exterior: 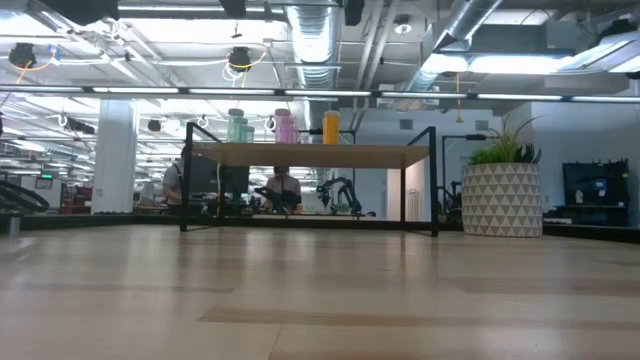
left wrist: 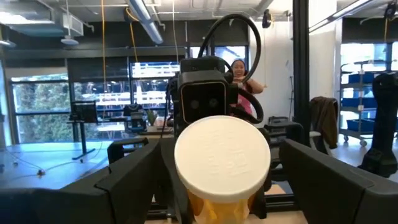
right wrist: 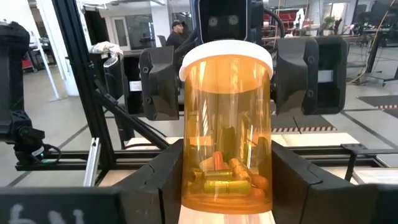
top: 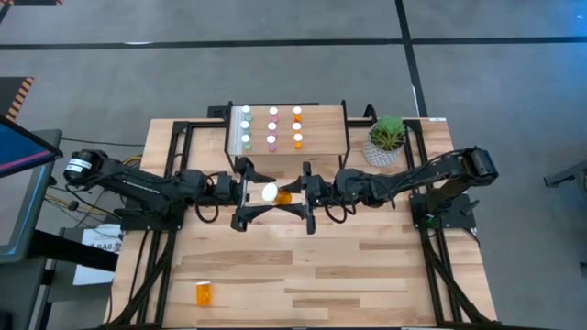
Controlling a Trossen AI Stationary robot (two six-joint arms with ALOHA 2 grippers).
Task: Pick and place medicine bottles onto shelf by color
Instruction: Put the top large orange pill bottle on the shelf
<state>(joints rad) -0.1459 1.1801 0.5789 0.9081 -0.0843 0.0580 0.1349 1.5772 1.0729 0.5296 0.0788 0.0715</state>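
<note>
A large orange medicine bottle [right wrist: 227, 130] with a white cap stands gripped in the right end effector [right wrist: 227, 180], capsules inside.

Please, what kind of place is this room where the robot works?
Probably a robotics lab or an open industrial workspace. The low view shows exposed ceiling ducts and strip lights, with a person at a desk behind the shelf. The left wrist view shows large windows and more equipment stands.

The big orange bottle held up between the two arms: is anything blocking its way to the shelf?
Nothing visible does. The large orange bottle sits in the right gripper, with the open left gripper around its cap end, just in front of the shelf. The small bottles already fill the shelf's left and middle; its right side is bare.
</note>
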